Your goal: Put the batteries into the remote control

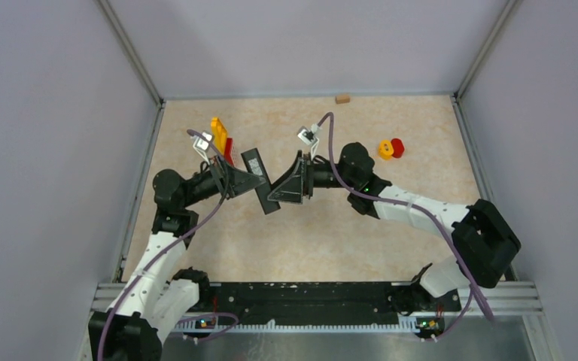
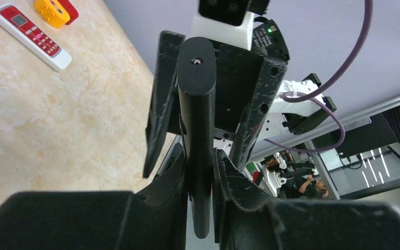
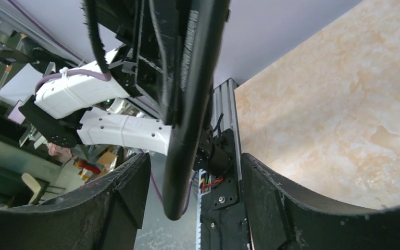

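Observation:
A black remote control [image 1: 260,180] is held off the table at mid-field, with my left gripper [image 1: 250,183] shut on it. In the left wrist view the remote [image 2: 198,94] stands edge-on, pinched between the two pads of that gripper [image 2: 200,177]. My right gripper [image 1: 277,192] faces it from the right with its jaws open. In the right wrist view the remote's rounded end [image 3: 190,130] hangs between the spread fingers [image 3: 120,192] of that gripper [image 3: 195,182] and touches neither. No batteries show in any view.
A white remote with red buttons [image 2: 31,36] lies beside a yellow and red block [image 2: 57,10]. Yellow and red blocks [image 1: 390,148] sit at the right, with more [image 1: 220,135] behind the left gripper. A small brown block [image 1: 342,98] rests by the back wall.

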